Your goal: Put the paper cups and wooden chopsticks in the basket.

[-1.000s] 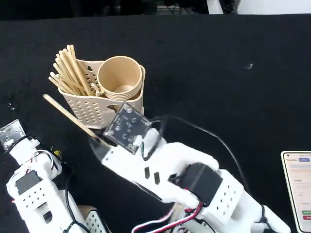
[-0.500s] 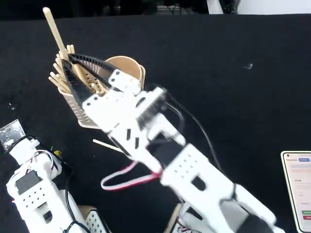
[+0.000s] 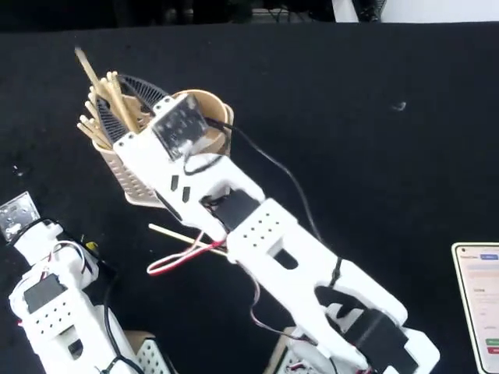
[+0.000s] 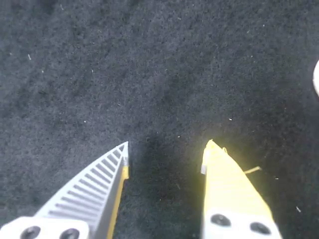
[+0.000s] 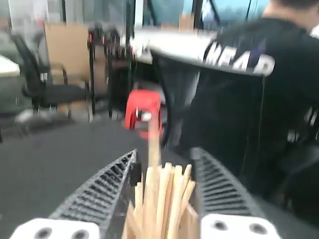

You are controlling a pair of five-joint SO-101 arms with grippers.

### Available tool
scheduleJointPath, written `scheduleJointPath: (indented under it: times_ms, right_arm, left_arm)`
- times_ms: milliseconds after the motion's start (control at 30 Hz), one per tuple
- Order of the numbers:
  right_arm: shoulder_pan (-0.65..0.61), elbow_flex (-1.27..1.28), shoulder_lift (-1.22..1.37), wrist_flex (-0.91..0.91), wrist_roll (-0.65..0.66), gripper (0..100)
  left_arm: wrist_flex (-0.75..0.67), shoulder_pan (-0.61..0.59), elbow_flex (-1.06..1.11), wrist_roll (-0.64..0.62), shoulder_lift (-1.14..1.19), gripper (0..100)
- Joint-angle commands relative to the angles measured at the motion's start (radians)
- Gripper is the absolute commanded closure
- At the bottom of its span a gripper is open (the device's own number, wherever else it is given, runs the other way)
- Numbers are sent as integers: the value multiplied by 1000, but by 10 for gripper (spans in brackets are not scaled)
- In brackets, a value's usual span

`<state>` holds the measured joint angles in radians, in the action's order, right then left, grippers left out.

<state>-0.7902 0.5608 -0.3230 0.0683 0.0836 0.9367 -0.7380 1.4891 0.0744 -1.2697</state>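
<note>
A white perforated basket stands at the table's back left. It holds stacked paper cups and a bundle of wooden chopsticks. My right gripper hangs over the bundle, its black fingers spread on either side of the sticks. In the right wrist view this gripper is open around the chopsticks, and one taller stick rises near one finger. That taller chopstick stands above the others. A single chopstick lies on the cloth below the basket. My left gripper is open over bare black cloth.
The left arm sits at the front left corner. My right arm's body stretches diagonally from the front centre to the basket. A phone lies at the right edge. The black tablecloth covers the back right.
The right arm carried a chopstick over to the basket and opened its gripper over the bundle. The left arm has kept still.
</note>
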Motion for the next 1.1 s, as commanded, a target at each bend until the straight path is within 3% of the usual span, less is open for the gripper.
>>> scheduleJointPath:
  times_ms: [0,100,267,400,467,567,767,1067]
  right_arm:
    - [11,-87,-94,-147,-8,819]
    - [11,-76,-231,-333,-9,874]
    - [-20,18,-510,-813,-2,988]
    - [-94,174,-674,-1178,0,904]
    - [-83,283,-720,-1270,21,848]
    - [-3,481,-740,-1249,144,825]
    - [129,826,-664,-818,233,861]
    - [132,777,-386,-764,232,861]
  left_arm:
    - [-20,8,-10,5,-15,758]
    - [-20,8,-10,5,-15,758]
    - [-20,8,-10,5,-15,758]
    - [-20,8,-10,5,-15,758]
    - [-20,8,-10,5,-15,758]
    - [-20,8,-10,5,-15,758]
    - [-20,8,-10,5,-15,758]
    - [-20,8,-10,5,-15,758]
